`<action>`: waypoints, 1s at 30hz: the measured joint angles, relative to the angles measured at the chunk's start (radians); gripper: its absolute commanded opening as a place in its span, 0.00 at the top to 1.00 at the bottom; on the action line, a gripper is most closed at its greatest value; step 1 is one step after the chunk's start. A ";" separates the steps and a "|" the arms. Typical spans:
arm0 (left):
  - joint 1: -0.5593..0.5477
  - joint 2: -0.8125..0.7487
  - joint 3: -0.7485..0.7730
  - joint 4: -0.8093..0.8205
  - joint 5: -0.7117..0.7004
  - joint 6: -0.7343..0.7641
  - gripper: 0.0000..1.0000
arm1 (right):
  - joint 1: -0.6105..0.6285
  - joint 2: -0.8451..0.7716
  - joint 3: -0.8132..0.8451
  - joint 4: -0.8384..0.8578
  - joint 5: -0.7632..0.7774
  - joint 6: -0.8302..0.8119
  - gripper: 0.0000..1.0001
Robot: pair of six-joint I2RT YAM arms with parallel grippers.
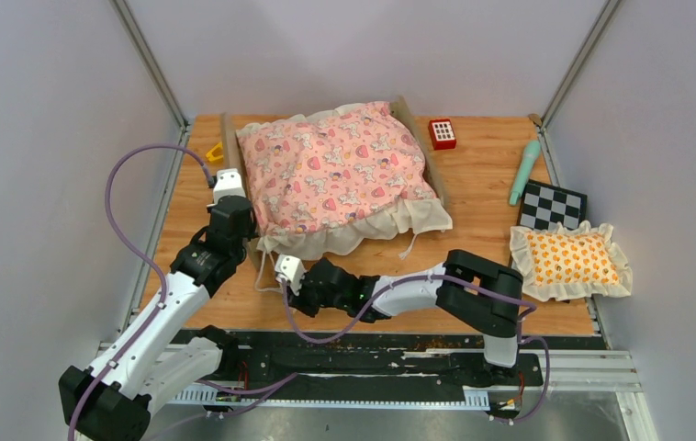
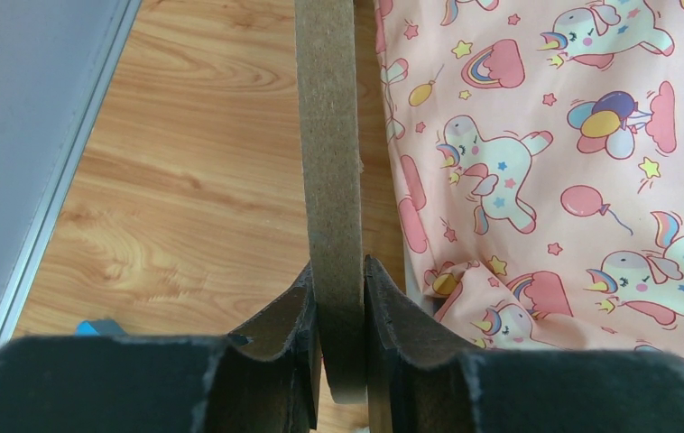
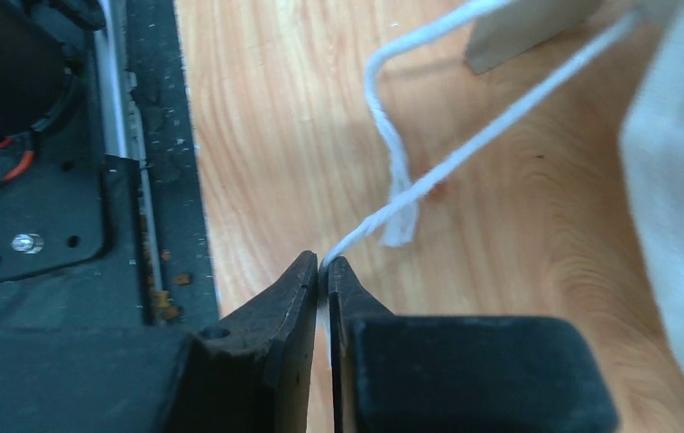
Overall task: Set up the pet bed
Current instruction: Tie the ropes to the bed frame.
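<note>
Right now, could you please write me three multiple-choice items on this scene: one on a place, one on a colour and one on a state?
1. Where is the pillow relative to the bed?
A. On it
B. To its right, by the checkered board
C. Behind it

2. What colour is the block at the bed's far right corner?
A. Red
B. Green
C. Black

3. What is the left gripper doing?
A. Hanging open
B. Shut on the rail
C. Shut on the pillow

Answers:
1 B: the top view shows the pillow on the table at the right edge, just in front of the board.
2 A: the block is red with a white grid on top.
3 B: the left wrist view shows both fingers pressed against the rail's sides.
</note>
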 measured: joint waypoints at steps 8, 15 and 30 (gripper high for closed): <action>0.000 0.000 0.000 0.000 0.000 0.000 1.00 | 0.004 0.029 0.180 -0.396 -0.139 0.117 0.84; 0.000 0.000 0.000 0.000 0.001 0.000 0.96 | 0.004 0.026 0.151 -0.454 -0.147 0.190 0.74; 0.003 -0.049 0.003 -0.025 0.043 0.037 0.57 | 0.006 -0.048 0.086 -0.448 0.024 0.068 0.56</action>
